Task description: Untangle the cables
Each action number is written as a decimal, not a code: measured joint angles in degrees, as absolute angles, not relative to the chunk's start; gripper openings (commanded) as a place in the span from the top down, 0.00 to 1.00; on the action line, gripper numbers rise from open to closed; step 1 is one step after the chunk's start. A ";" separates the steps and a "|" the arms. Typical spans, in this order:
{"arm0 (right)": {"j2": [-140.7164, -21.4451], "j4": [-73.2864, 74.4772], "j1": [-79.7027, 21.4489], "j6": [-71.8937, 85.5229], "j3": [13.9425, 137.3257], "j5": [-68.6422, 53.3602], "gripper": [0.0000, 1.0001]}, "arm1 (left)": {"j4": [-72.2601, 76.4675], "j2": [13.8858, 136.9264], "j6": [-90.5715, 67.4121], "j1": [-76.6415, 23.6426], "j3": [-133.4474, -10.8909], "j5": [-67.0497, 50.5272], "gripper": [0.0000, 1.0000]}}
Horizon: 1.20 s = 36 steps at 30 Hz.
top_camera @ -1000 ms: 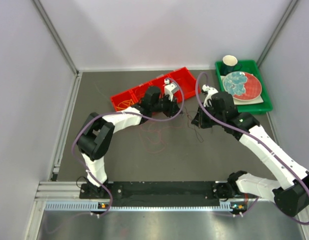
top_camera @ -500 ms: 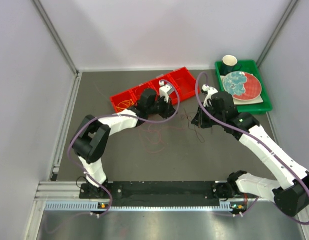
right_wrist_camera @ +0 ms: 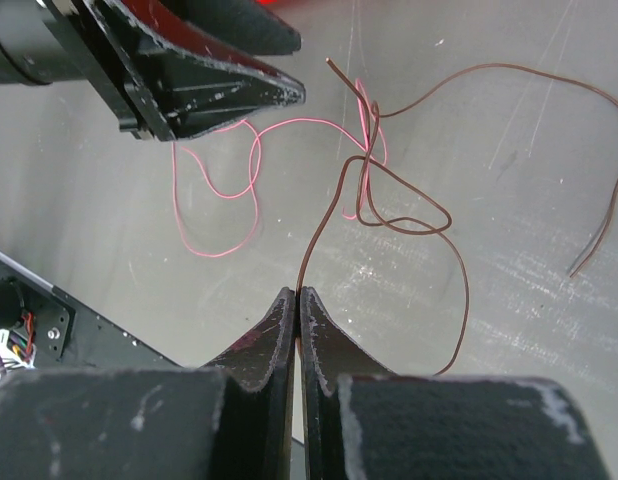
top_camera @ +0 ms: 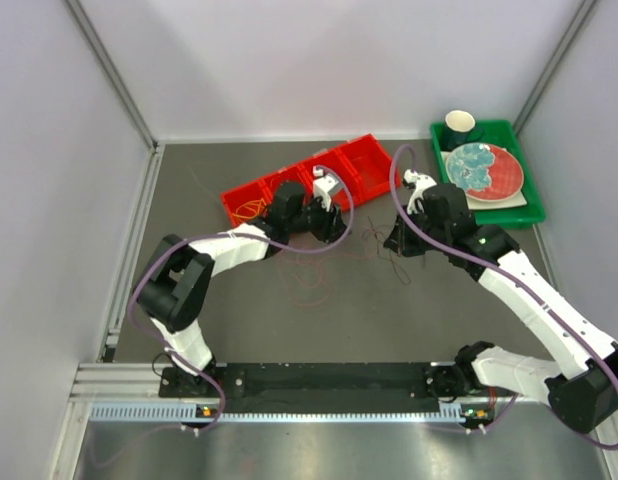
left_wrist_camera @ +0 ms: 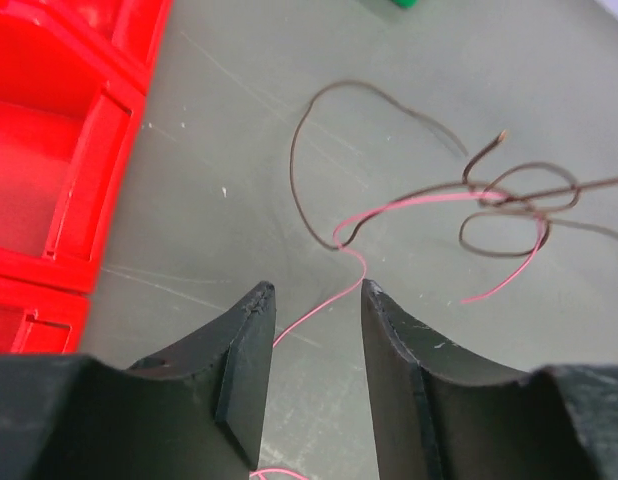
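Observation:
A thin pink cable [left_wrist_camera: 419, 200] and a dark brown cable [left_wrist_camera: 309, 180] lie knotted together [right_wrist_camera: 367, 160] on the grey table. My left gripper [left_wrist_camera: 314, 290] is open just above the table, and the pink cable lies on the table below its empty jaws. My right gripper [right_wrist_camera: 296, 293] is shut on one end of the brown cable [right_wrist_camera: 409, 225], which drops from its tips to the knot. From above, the left gripper [top_camera: 334, 222] sits left of the tangle [top_camera: 374, 237] and the right gripper [top_camera: 394, 243] just right of it. Pink loops [top_camera: 309, 270] trail toward the near side.
A red divided bin [top_camera: 299, 180] stands behind the left gripper, with a yellow-orange cable [top_camera: 251, 208] in its left end. At the back right a green tray [top_camera: 524, 215] holds a plate and a dark cup [top_camera: 460, 125]. Walls enclose the table.
My left arm has drawn back to the left, away from the tangle, and its jaws now stand open over the pink cable. The right arm has not moved.

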<state>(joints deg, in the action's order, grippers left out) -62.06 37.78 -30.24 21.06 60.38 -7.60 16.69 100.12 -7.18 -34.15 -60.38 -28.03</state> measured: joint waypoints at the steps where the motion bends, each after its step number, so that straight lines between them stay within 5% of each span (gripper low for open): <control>1: -62.06 37.80 -30.24 21.04 60.38 -7.62 1.00 | 17.06 100.12 -6.87 -34.15 -59.90 -28.08 0.56; 7: -62.06 37.80 -30.24 21.04 60.38 -7.62 1.00 | 14.13 101.41 -3.25 -33.30 -63.68 -35.92 0.61; 20: -62.04 37.98 -30.24 20.99 60.38 -7.40 1.00 | 12.73 108.73 0.19 -31.90 -70.54 -45.76 0.51; 36: -62.02 38.02 -30.22 21.02 60.29 -7.40 1.00 | 6.37 113.34 4.38 -31.92 -77.76 -54.26 0.64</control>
